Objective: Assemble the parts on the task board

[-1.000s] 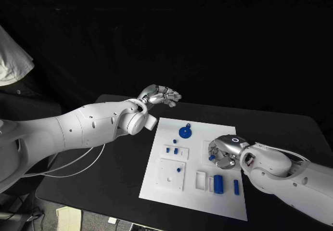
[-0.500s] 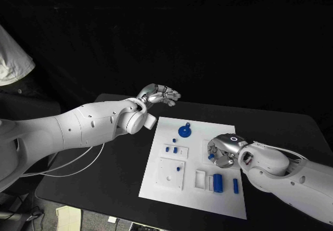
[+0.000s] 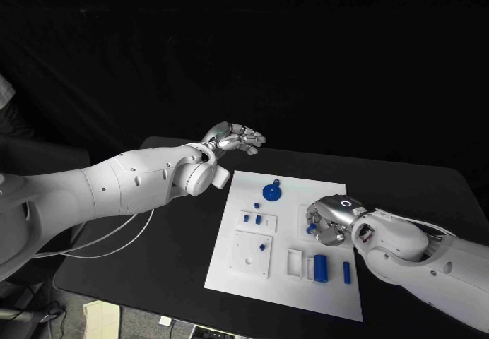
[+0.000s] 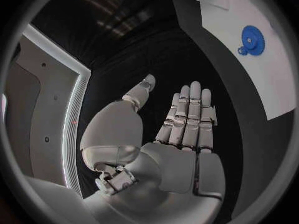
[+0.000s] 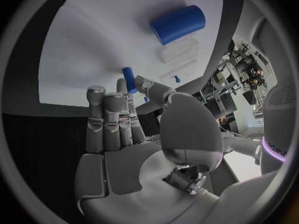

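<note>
Task board [image 3: 230,275]: a white plate lay in the middle of the black table [image 3: 143,268], its long side running away from the robot.
Blue gear [image 3: 272,193]: lay flat near the board's far end, a small blue piece touching its edge; it also showed in the left wrist view [image 4: 252,39].
Small blue pegs [image 3: 251,220]: stood in a raised white block on the board's left half, just nearer than the gear.
White square plate [image 3: 253,254]: sat on the board's near-left part with one small blue piece on it.
Blue cylinder [image 3: 321,268]: lay beside the white trays on the board's near-right part; in the right wrist view [image 5: 178,24] it lay on its side beyond the fingertips.
Blue bar [image 3: 346,273]: a slim piece lay just right of the cylinder.
Left hand [image 3: 233,138]: hovered beyond the board's far-left corner, off the plate; its fingers were straight and close together, the thumb apart, holding nothing [image 4: 185,129].
Right hand [image 3: 328,221]: was over the board's right half; a small blue peg [image 5: 129,79] was pinched between the thumb and a fingertip, the other fingers straight and side by side.
Writing: a few grey letters on the right wrist housing, too cut off to read.
</note>
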Available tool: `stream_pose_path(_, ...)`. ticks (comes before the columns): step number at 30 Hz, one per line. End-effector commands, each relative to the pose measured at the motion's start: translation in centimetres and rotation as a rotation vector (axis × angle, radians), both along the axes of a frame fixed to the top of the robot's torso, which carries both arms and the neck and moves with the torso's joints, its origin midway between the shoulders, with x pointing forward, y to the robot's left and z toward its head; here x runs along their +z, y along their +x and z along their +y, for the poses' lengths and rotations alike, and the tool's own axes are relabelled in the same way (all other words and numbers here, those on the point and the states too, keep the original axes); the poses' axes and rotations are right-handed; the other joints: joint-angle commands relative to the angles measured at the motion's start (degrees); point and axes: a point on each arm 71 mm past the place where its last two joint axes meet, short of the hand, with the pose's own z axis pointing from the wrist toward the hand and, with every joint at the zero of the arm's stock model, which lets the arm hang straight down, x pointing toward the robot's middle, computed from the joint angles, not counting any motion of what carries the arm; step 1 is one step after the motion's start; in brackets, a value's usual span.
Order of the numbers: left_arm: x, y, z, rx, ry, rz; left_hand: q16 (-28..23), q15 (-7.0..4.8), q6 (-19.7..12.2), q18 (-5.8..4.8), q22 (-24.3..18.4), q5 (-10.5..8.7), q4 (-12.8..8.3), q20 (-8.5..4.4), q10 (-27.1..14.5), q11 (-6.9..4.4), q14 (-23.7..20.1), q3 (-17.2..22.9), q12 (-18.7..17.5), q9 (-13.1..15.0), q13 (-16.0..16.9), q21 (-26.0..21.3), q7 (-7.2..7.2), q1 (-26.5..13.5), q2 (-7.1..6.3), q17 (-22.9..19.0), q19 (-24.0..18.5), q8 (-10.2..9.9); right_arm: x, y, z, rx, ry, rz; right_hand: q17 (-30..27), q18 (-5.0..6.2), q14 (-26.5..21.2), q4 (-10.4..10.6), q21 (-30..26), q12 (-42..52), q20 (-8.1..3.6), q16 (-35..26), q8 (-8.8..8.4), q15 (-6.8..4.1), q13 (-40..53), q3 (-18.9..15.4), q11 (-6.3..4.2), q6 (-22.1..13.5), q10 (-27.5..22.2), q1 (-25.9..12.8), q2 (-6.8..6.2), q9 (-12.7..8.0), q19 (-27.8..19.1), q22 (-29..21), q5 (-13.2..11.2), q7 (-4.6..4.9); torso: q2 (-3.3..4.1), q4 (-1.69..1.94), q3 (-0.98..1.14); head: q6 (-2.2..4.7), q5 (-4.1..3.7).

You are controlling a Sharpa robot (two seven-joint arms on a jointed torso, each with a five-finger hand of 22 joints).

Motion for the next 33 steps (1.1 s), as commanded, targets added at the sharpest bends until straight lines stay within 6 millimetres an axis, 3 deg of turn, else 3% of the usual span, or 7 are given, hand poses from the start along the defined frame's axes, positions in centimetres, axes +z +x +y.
stream_pose_path(1,0.1,0.0,-0.1,0.001,-0.005,-0.003,-0.3,0.03,-0.4,0.66,0.1,0.17,0.3,0.03,0.0,0.32,0.3,-0.1,-0.1,-0.1,-0.1,-0.3,1.04,-0.3,-0.12,0.1,0.3,0.0,0.4,-0.2,0.2,0.008,0.020,-0.032,0.1,3.98,0.1,0.0,0.3,0.2,-0.03,0.4,0.23,-0.39,0.1,0.5,-0.06,0.6,0.6,-0.1,0.64,0.9,0.6,1.0,-0.3,-0.15,0.01,-0.09,0.06,0.08,0.09)
stream_pose_path(15,0.0,0.1,-0.1,0.003,-0.004,0.001,-0.3,0.04,-0.5,0.65,0.1,0.17,0.4,0.04,-0.1,0.36,0.3,-0.2,-0.2,-0.1,-0.1,-0.3,1.11,-0.5,-0.13,0.2,0.3,0.0,3.8,-1.6,1.4,0.036,0.110,-0.049,0.2,3.98,0.2,-0.3,0.5,0.3,-0.11,0.4,0.36,-0.52,0.5,0.8,-0.20,1.0,0.9,-0.3,0.53,1.1,0.7,1.0,-0.3,-0.31,-0.03,-0.19,-0.04,0.35,0.23)
stream_pose_path(19,0.0,0.1,-0.1,0.001,-0.004,0.001,-0.4,0.04,-0.6,0.65,0.1,0.17,0.5,0.04,-0.1,0.37,0.3,-0.2,-0.2,-0.1,-0.1,-0.4,1.11,-0.5,-0.13,0.2,0.3,0.0,4.1,-2.4,3.6,0.088,0.132,-0.039,0.2,3.98,0.2,-0.3,0.6,0.3,-0.13,0.5,0.37,-0.54,0.5,0.8,-0.22,1.1,1.0,-0.3,0.53,1.1,0.7,1.0,-0.3,-0.34,-0.02,-0.15,-0.01,0.47,0.25)
stream_pose_path(23,-0.1,0.2,-0.3,-0.002,-0.004,0.005,-0.4,0.04,-0.6,0.65,0.1,0.17,0.5,0.03,-0.1,0.37,0.3,-0.2,-0.2,-0.1,-0.1,-0.4,1.12,-0.5,-0.11,0.2,0.3,0.0,3.6,-3.5,5.9,0.139,0.148,-0.030,0.2,3.98,0.2,-0.4,0.6,0.3,-0.14,0.5,0.37,-0.55,0.6,0.9,-0.23,1.1,1.0,-0.3,0.56,1.1,0.7,1.0,-0.3,-0.34,-0.02,-0.20,0.12,0.76,0.80)
stream_pose_path(28,-0.1,0.1,-0.8,-0.013,-0.008,0.009,-0.4,0.04,-0.6,0.64,0.2,0.17,0.5,0.04,-0.1,0.38,0.3,-0.2,-0.3,-0.1,-0.1,-0.4,1.12,-0.5,-0.10,0.2,0.3,0.0,2.8,-4.6,8.3,0.190,0.164,-0.008,0.2,3.98,0.2,-0.4,0.6,0.3,-0.15,0.5,0.36,-0.56,0.6,0.9,-0.24,1.1,1.0,-0.3,0.57,1.2,0.7,1.0,-0.3,-0.36,-0.06,-0.03,-0.16,0.75,1.22)
stream_pose_path(31,-0.2,0.3,-0.9,-0.007,-0.005,0.008,-0.4,0.05,-0.6,0.63,0.2,0.17,0.5,0.05,-0.1,0.38,0.3,-0.2,-0.3,-0.1,-0.1,-0.4,1.12,-0.5,-0.13,0.3,0.3,0.0,2.1,-5.5,9.6,0.213,0.178,0.014,0.2,3.98,0.2,-0.5,0.6,0.3,-0.16,0.5,0.35,-0.56,0.6,1.0,-0.25,1.1,1.0,-0.3,0.59,1.2,0.7,1.0,-0.3,-0.36,-0.13,0.01,-0.23,0.67,1.78)
stream_pose_path(33,-0.2,0.4,-0.8,-0.002,-0.003,0.006,-0.5,0.06,-0.6,0.62,0.2,0.17,0.5,0.06,-0.1,0.38,0.3,-0.2,-0.3,-0.1,-0.1,-0.5,1.12,-0.5,-0.14,0.3,0.2,0.0,1.9,-5.9,10.5,0.230,0.181,0.016,0.2,3.98,0.2,-0.5,0.6,0.3,-0.16,0.5,0.35,-0.56,0.6,1.0,-0.25,1.1,1.0,-0.3,0.59,1.2,0.7,1.0,-0.3,-0.36,-0.18,-0.05,-0.16,0.66,2.01)
